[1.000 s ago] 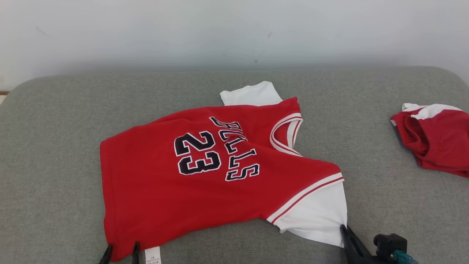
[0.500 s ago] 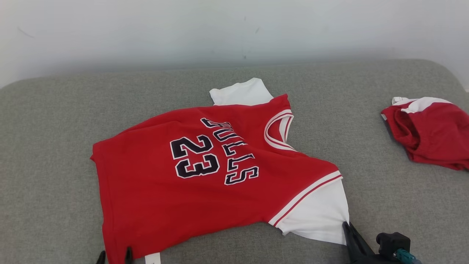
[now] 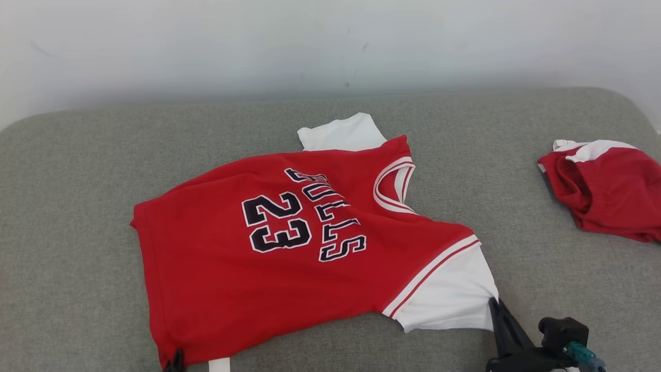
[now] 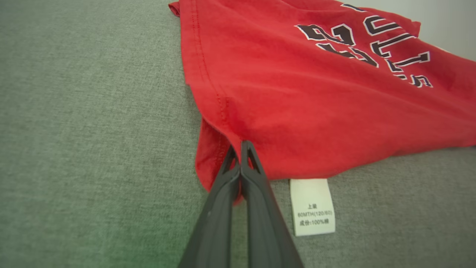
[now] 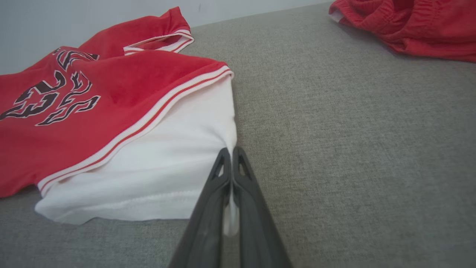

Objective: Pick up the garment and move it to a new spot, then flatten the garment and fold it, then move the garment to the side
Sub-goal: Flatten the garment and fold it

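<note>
While the red shirt (image 3: 217, 279) lies spread in the middle of the grey cushion (image 3: 77, 206), the left gripper (image 4: 241, 145) is pinched tight on its near left corner. The right gripper (image 5: 231, 150) is pinched tight on the near white sleeve (image 5: 156, 167). The left wrist view shows words on a white tag (image 4: 312, 206): "60MTH(120/60)" and "100%". Only the right gripper was already shut half a second ago; the left was open. The shirt says "BULLS 23". More red clothes (image 3: 609, 191) lie far right.
</note>
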Available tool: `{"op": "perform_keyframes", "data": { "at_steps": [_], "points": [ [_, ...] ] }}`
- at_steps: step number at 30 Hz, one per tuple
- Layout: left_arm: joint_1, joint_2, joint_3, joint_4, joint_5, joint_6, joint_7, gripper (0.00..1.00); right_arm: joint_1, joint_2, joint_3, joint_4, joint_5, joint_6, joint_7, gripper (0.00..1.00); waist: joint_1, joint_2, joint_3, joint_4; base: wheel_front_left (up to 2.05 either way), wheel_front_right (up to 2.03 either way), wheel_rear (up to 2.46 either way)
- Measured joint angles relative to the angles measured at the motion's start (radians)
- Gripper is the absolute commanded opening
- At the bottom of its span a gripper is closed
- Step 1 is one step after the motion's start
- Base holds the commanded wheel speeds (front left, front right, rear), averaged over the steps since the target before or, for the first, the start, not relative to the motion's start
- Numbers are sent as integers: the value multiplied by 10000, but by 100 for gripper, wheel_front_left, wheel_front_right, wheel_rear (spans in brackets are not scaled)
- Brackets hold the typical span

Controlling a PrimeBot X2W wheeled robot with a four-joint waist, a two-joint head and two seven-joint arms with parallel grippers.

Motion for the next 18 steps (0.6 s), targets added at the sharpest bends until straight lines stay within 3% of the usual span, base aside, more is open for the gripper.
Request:
{"op": "perform_keyframes", "data": {
  "at_steps": [6, 11, 18],
  "points": [
    [-69, -4, 50, -564, -12, -167, 0, 0, -58, -2, -31, -686, 150, 0, 4, 0, 0, 0, -158, -28, 0, 0, 0],
    [-1034, 59, 148, -1331, 337, -593, 0, 0, -553, -36, 130, -1649, 485, 0, 6, 0, 0, 0, -320, 49, 0, 0, 0],
    [-4181, 1511, -596, -1243, 895, -828, 0, 0, -2842, -780, 523, -2673, 777, -2, 6, 0, 0, 1, -360, 84, 0, 0, 0]
  ]
}}
